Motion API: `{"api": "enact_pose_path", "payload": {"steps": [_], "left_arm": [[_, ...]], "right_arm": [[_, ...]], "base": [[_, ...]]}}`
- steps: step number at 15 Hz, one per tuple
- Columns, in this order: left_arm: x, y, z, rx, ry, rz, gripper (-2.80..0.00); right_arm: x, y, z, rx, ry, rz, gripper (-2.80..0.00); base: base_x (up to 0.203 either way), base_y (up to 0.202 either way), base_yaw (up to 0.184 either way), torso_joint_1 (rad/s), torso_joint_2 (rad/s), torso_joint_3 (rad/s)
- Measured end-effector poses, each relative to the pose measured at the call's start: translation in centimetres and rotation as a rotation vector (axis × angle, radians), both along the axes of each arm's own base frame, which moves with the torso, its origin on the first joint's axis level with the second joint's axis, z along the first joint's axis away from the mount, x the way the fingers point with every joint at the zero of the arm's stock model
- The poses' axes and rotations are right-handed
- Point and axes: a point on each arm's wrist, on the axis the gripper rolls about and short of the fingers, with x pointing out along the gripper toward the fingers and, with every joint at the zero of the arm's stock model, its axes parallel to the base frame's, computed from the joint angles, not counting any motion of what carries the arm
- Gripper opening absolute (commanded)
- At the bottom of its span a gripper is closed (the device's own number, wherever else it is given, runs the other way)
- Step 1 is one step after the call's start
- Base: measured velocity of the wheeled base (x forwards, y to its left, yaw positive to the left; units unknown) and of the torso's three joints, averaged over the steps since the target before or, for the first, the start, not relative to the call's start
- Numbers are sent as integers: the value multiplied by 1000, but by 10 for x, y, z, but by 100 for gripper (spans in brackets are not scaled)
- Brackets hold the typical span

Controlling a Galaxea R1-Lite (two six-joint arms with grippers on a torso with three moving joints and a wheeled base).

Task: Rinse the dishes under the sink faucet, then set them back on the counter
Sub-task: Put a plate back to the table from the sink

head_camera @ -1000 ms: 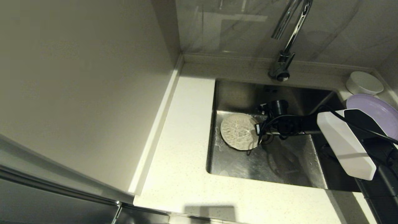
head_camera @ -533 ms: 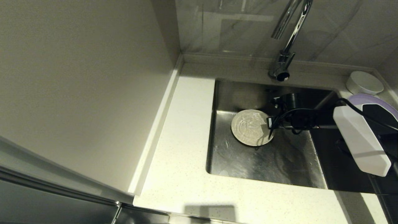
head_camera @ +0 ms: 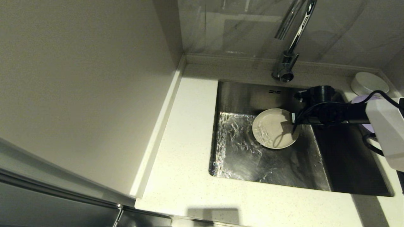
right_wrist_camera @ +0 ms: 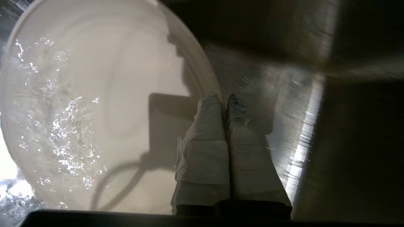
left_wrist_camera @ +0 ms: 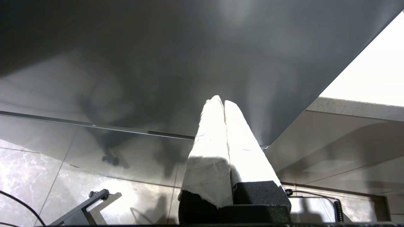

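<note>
Sink (head_camera: 240,94) taken as landmark throughout

Right gripper (head_camera: 292,121) reaching in over the sink's right half, fingers (right_wrist_camera: 205,132) clenched on the rim of the cream-beige plate (head_camera: 273,127), pinch narrow, right at the edge. Plate held above the sink floor, toward the right of centre, wet, droplets glinting across its face in the right wrist view. Water sheeting over the sink floor on the left side; whether the stream is running now, cannot tell. Faucet (head_camera: 288,50) behind the sink's back wall, spout arching up out of view.

Lilac plate (head_camera: 363,99) on the counter (head_camera: 189,176) just past the sink's right rim, mostly hidden behind the arm. White bowl (head_camera: 369,82) at the back right corner beyond the sink.

Left gripper (left_wrist_camera: 221,108) nowhere near the sink, parked low facing a dark cabinet front, fingers pressed together on nothing.

Risks, as judged:
- Wet glazed rim, thin edge pinch: likely slip, plate dropping onto steel, chip or clatter
- Plate weight hanging off one edge: likely to swing or tilt in the grip during the carry right
- Route back to the counter crossing the sink's right rim: low carry could clip it
- Landing spot crowded by lilac plate: possible knock or stacking askew
- Arm cable trailing close over the lilac plate: possible snag
</note>
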Motion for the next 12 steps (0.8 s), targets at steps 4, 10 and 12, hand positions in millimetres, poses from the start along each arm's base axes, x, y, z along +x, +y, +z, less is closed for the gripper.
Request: {"api": "enact_pose_path", "payload": {"steps": [4, 10, 12], "left_arm": [[0, 0, 0, 0, 0, 1, -280], [0, 0, 0, -1, 0, 0, -280], [0, 0, 0, 0, 0, 0, -280]], "right_arm": [[-25, -27, 0, 4, 57, 64, -280], [-88, -39, 28, 98, 98, 151, -280], [-109, -38, 45, 110, 77, 166, -280]], "base": [[0, 0, 0, 0, 0, 0], [0, 0, 0, 0, 0, 0], [0, 0, 0, 0, 0, 0]]}}
